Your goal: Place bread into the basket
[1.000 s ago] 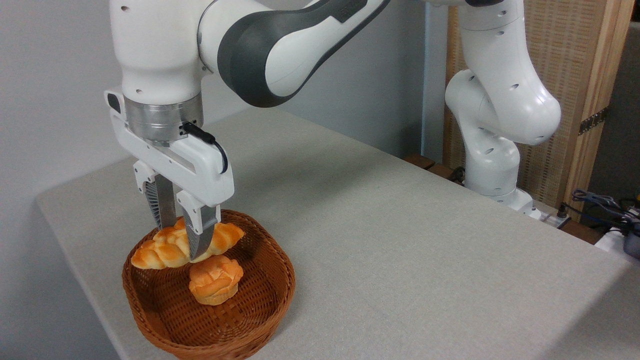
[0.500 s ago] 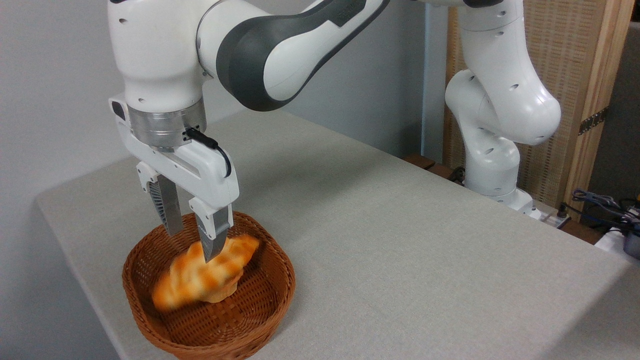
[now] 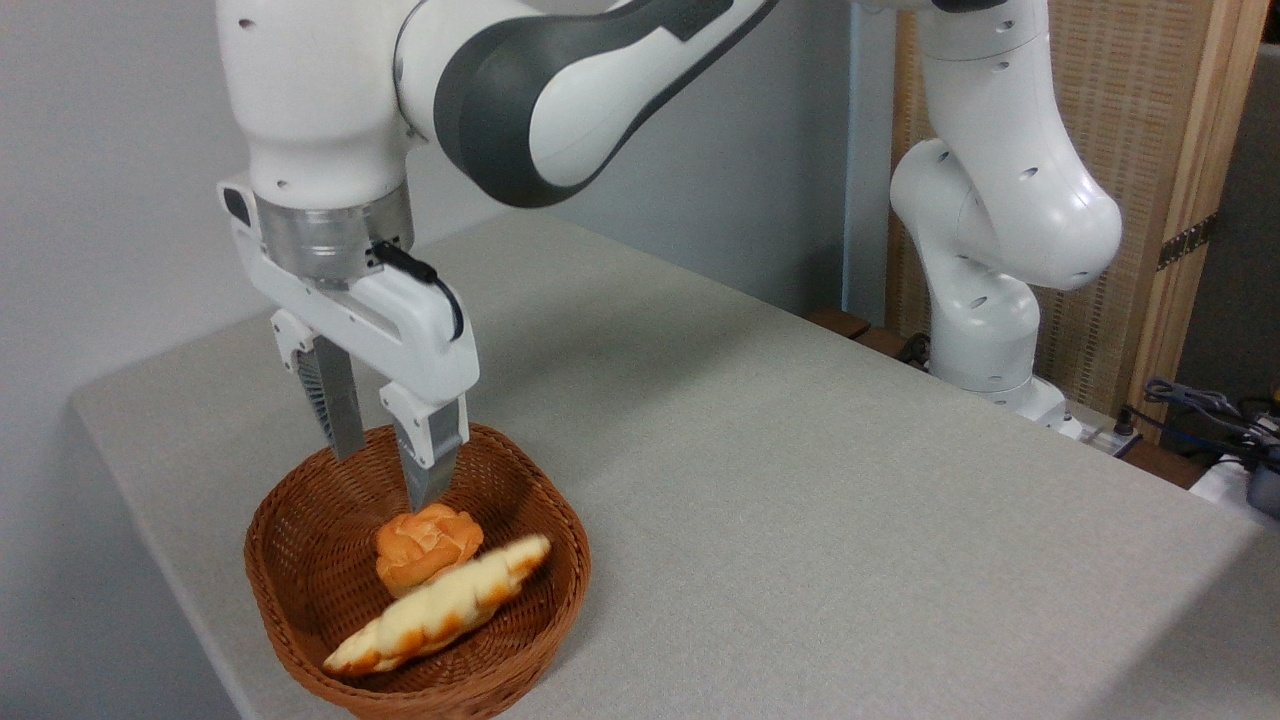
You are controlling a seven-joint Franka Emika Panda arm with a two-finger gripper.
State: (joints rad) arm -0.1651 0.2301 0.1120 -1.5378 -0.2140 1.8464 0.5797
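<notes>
Bread [image 3: 437,607]: lies pale side up in wicker basket [image 3: 300,545], leaning on rose bun [image 3: 426,543].
Fingers [image 3: 385,468]: spread apart, empty, above basket.
Risk: fingers dipping could clip bun/rim, tip basket off worktop [image 3: 800,480] edge.

Pale grey wall [image 3: 110,150] behind; grey desk [image 3: 800,480] — rounded corner; woven wood-framed screen [image 3: 1130,200] at right — cables [image 3: 1200,410] beside it.
</notes>
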